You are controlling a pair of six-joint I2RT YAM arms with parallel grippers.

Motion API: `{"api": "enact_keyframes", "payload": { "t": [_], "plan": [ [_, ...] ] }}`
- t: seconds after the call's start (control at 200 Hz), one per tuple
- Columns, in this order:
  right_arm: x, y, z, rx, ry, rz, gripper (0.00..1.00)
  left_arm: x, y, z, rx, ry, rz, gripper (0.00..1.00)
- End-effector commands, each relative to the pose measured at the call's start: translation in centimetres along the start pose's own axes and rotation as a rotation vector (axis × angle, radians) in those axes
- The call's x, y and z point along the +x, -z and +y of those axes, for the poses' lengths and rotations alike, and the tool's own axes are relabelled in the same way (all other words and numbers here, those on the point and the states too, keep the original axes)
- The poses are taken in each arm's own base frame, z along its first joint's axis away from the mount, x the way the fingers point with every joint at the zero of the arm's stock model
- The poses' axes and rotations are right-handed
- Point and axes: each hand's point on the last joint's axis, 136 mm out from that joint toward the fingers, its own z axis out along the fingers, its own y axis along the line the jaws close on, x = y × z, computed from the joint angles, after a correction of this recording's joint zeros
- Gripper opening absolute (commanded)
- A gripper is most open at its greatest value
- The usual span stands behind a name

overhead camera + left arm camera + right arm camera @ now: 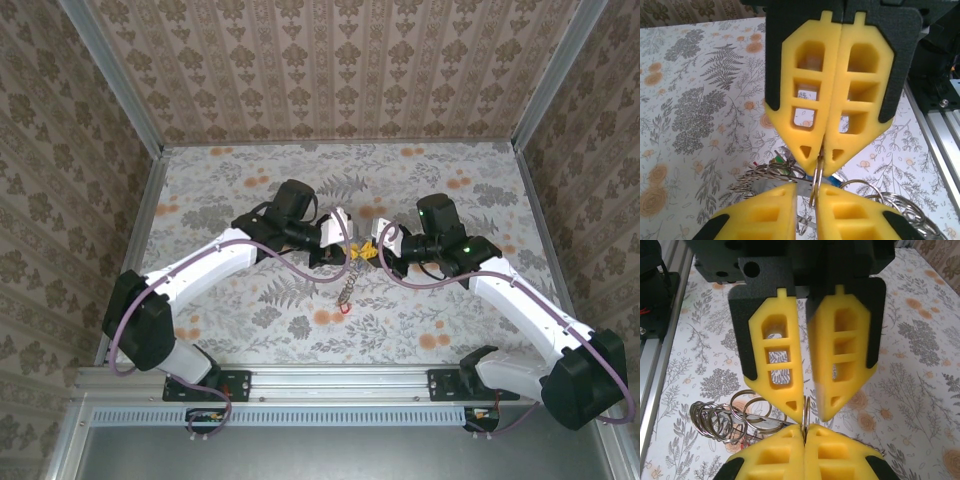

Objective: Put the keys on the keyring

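The keyring point(347, 285) is a chain-like bunch of grey split rings hanging between the two grippers above the table. One split ring point(806, 412) stands edge-on, and my right gripper point(805, 427) is shut on it. My left gripper point(807, 186) faces it tip to tip, its fingers a little apart with the same ring point(816, 172) in the gap. More rings point(765, 175) fan out to the left below the fingers. Among them show a blue tag point(840, 177) and a green bit point(776, 159) of the keys. A red tag point(345, 307) hangs at the chain's low end.
The floral table top point(250, 190) is walled by patterned panels at the back and both sides. An aluminium rail point(330, 385) with both arm bases runs along the near edge. In the top view the left gripper point(350, 250) and right gripper point(368, 252) meet at the table's middle.
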Motion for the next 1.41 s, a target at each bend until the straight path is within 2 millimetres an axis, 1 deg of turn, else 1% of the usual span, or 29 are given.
{"api": "enact_keyframes", "payload": {
  "t": [0.0, 0.02, 0.165, 0.215, 0.345, 0.435, 0.585, 0.655, 0.73, 0.83, 0.9, 1.015, 1.115, 1.21, 1.4],
  "plan": [
    [-2.5, 0.5, 0.0, -0.011, 0.056, -0.054, 0.0, -0.7, -0.1, 0.4, 0.002, -0.024, -0.001, 0.04],
    [-2.7, 0.5, 0.1, -0.01, 0.056, -0.057, 0.0, -0.6, -0.1, 0.4, 0.005, -0.024, 0.0, 0.0],
    [-3.9, 1.2, 0.7, -0.008, 0.078, -0.083, 0.08, -1.8, 0.4, 0.0, 0.029, -0.011, -0.067, 0.0],
    [-3.6, 1.2, 0.7, 0.006, 0.079, -0.078, 0.1, -2.5, 0.9, -0.1, 0.037, -0.001, -0.12, 0.0],
    [-1.3, 0.5, -0.2, 0.069, 0.029, -0.064, 0.15, -3.9, 2.0, -0.3, 0.058, 0.017, -0.242, 0.0],
    [-1.1, 0.2, -0.3, 0.058, -0.016, -0.118, 0.19, -4.4, 2.4, -0.5, 0.078, 0.017, -0.282, 0.0],
    [-1.8, 0.0, -0.6, 0.05, -0.05, -0.185, 0.19, -4.7, 2.5, -0.6, 0.099, 0.02, -0.313, 0.0],
    [-1.9, 0.0, -0.8, 0.052, -0.056, -0.2, 0.13, -4.6, 2.4, -0.5, 0.097, 0.029, -0.322, 0.0],
    [-2.3, 0.1, -0.9, 0.044, -0.058, -0.212, 0.1, -4.6, 2.3, -0.5, 0.1, 0.035, -0.324, 0.0],
    [-2.7, 0.4, -0.7, 0.031, -0.046, -0.216, 0.09, -4.3, 2.2, -0.4, 0.091, 0.039, -0.319, 0.0],
    [-2.6, 0.5, -0.8, 0.036, -0.031, -0.203, 0.08, -4.1, 2.2, -0.4, 0.08, 0.043, -0.312, 0.0],
    [-2.2, 0.5, -0.9, 0.033, -0.034, -0.155, 0.02, -3.4, 2.0, -0.2, 0.063, 0.049, -0.27, 0.0],
    [-2.1, 0.4, -0.8, 0.012, -0.039, -0.123, 0.0, -2.7, 1.6, -0.2, 0.049, 0.039, -0.21, 0.14],
    [-2.3, 0.5, -0.9, 0.003, -0.025, -0.1, 0.0, -2.0, 1.2, -0.4, 0.038, 0.015, -0.142, 0.22],
    [-1.9, 0.3, -0.7, -0.013, -0.005, -0.034, 0.0, -1.2, 0.5, -0.4, 0.025, -0.02, -0.052, 0.23]
  ]
}}
